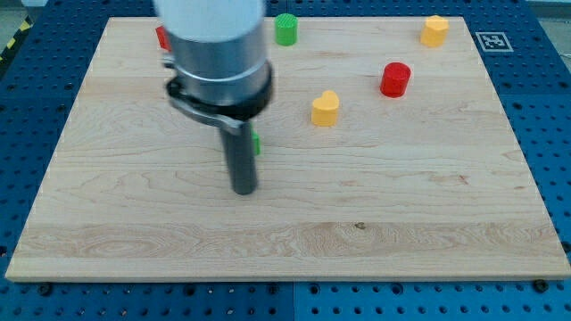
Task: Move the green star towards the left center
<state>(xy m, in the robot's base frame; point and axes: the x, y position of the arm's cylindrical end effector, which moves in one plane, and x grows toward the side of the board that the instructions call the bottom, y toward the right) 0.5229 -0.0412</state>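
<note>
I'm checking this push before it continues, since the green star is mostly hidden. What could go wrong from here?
1. Only a green sliver of the green star shows at the rod's right edge, so its contact with my tip cannot be judged; the push may glance off.
2. The tip appears to sit on the near side of the star; pushing from there could send it toward the far side, away from the left center.
3. The red block, partly hidden at top left, could be struck if the arm swings round.
</note>
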